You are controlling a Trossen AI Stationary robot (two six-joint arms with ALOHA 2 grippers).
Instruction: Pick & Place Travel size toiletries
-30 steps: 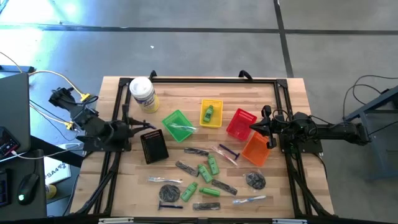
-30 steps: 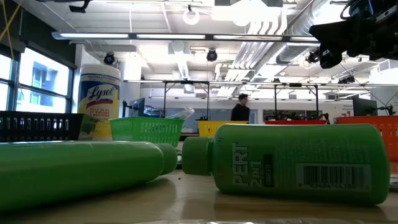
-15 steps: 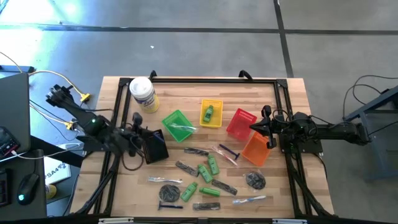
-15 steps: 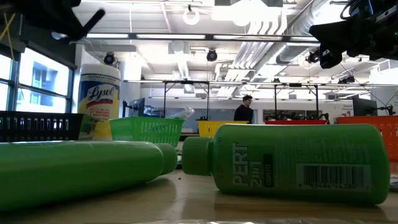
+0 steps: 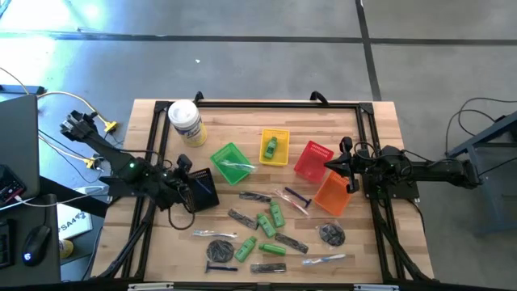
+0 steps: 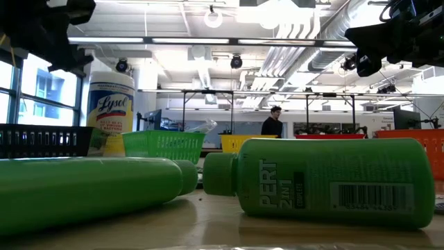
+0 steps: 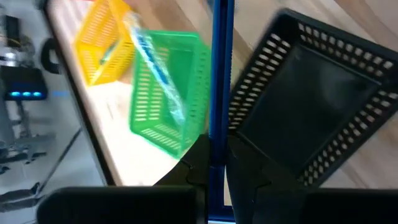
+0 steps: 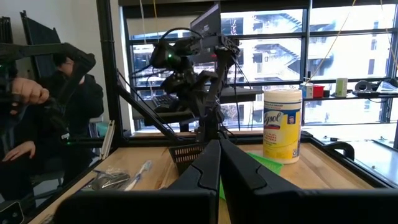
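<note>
Seen from above, the wooden desk (image 5: 242, 121) carries a Lysol wipes canister (image 5: 185, 122) at its back left corner, and everything else sits in front of or to the right of it: a black mesh basket (image 5: 201, 190), then green (image 5: 230, 162), yellow (image 5: 274, 147), red (image 5: 312, 159) and orange (image 5: 330, 196) baskets in a row, with the loose toiletries scattered nearer the front edge, among them green Pert bottles (image 5: 276, 213), a grey disc (image 5: 220, 250) and a purple-handled razor (image 5: 296, 195). Only the low view reads the bottle labels, showing a Pert 2in1 bottle (image 6: 326, 179) lying on its side well in front of the canister, and a person (image 6: 271, 122) far behind in the room. Only the left wrist view shows what the left pincer (image 7: 211, 168) grips: its fingers are nearly closed on a slim blue stick (image 7: 216, 74) held above the black basket's rim. The right wrist view alone shows a seated person (image 8: 43, 118) beyond the desk. The right pincer (image 5: 342, 166) hovers by the red basket, fully closed and holding nothing.
</note>
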